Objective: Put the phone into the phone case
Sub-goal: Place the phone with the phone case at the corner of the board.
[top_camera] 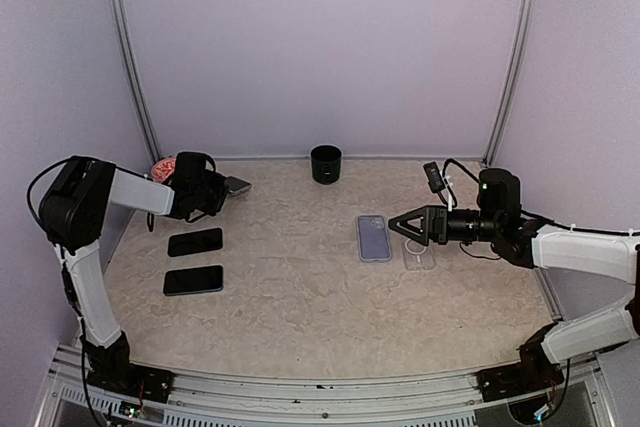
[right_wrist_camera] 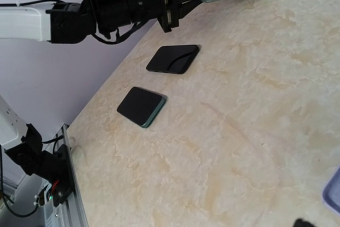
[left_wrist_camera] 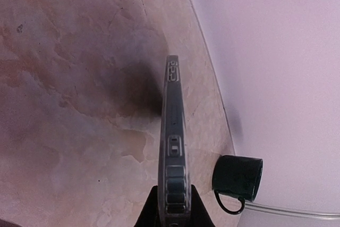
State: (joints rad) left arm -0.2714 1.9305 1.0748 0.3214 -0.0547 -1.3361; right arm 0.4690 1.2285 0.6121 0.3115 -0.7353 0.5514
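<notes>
The left gripper (top_camera: pixel 222 188) is squeezing one phone (top_camera: pixel 238 185), holding it above the table's (top_camera: pixel 300 317) far left. Two black phones (top_camera: pixel 195 242) (top_camera: pixel 193 280) are lying near it. The right gripper (top_camera: pixel 393 224), fingers wide apart, is hanging by a purple case (top_camera: pixel 374 238) and a clear case (top_camera: pixel 420 255). One black mug (top_camera: pixel 326 163) is sitting far back; I cannot tell what is inside.

left pincer (top_camera: pixel 226 189) clamped shut, held aloft; right pincer (top_camera: pixel 392 222) spread wide, reaching inward.

It was a robotics lab booth: plain lilac walls (top_camera: pixel 320 47), aluminium corner posts (top_camera: pixel 130 57), a marble-patterned table (top_camera: pixel 300 297) on slotted aluminium framing (top_camera: pixel 320 395).
</notes>
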